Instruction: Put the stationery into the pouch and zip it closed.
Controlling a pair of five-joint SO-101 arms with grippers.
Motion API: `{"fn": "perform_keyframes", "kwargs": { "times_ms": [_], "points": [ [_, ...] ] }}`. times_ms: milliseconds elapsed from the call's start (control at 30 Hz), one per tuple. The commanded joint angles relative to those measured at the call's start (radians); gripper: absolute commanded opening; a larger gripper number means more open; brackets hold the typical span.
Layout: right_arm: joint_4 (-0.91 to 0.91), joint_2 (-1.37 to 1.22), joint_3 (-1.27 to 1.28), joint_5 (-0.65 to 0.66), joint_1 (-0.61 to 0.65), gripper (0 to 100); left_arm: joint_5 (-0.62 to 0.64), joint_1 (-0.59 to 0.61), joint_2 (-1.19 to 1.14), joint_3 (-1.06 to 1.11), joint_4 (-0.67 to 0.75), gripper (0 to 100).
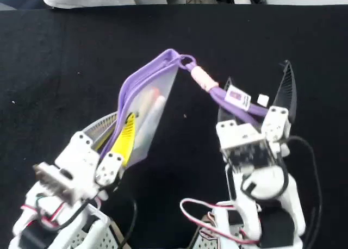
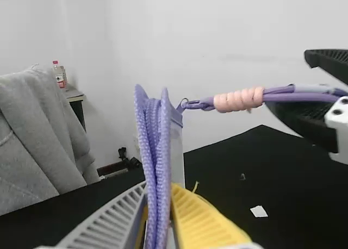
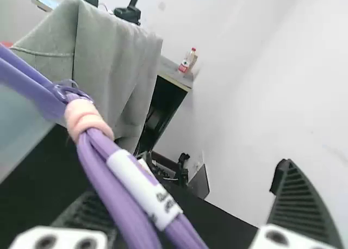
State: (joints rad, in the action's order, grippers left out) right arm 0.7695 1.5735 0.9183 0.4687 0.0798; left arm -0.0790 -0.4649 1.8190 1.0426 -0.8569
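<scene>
The high view looks straight down from a fixed mount on the black table (image 1: 54,53), with the left arm (image 1: 70,173) and right arm (image 1: 255,151) at the lower edge of the frame. The left wrist view sits close against the pouch (image 2: 156,151) and faces level toward a white wall (image 2: 228,37). The right wrist view tilts upward along the strap (image 3: 100,162), and all three views share the pouch and strap.

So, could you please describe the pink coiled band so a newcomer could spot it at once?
Above the black table, a translucent purple-edged pouch is stretched between two arms. Its purple strap runs from the pouch's ringed corner; the pink coiled band wraps it right there, the only pink ribbed piece, before the flat white label.
</scene>
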Motion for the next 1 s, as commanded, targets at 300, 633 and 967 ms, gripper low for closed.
{"fn": "perform_keyframes", "kwargs": {
  "times_ms": [300, 633, 967],
  "points": [
    [0.149, 0.119, -0.047, 0.014, -0.017, 46.2, -0.032, 0.111, 0.0, 0.182, 0.155, 3],
    [0.169, 0.13, -0.047, 0.006, -0.224, 46.3, -0.124, 0.113, -0.002, 0.298, 0.149, 15],
    [0.181, 0.128, 0.016, 0.083, -0.308, 46.4, -0.126, 0.142, 0.0, 0.374, 0.1, 20]
  ]
}}
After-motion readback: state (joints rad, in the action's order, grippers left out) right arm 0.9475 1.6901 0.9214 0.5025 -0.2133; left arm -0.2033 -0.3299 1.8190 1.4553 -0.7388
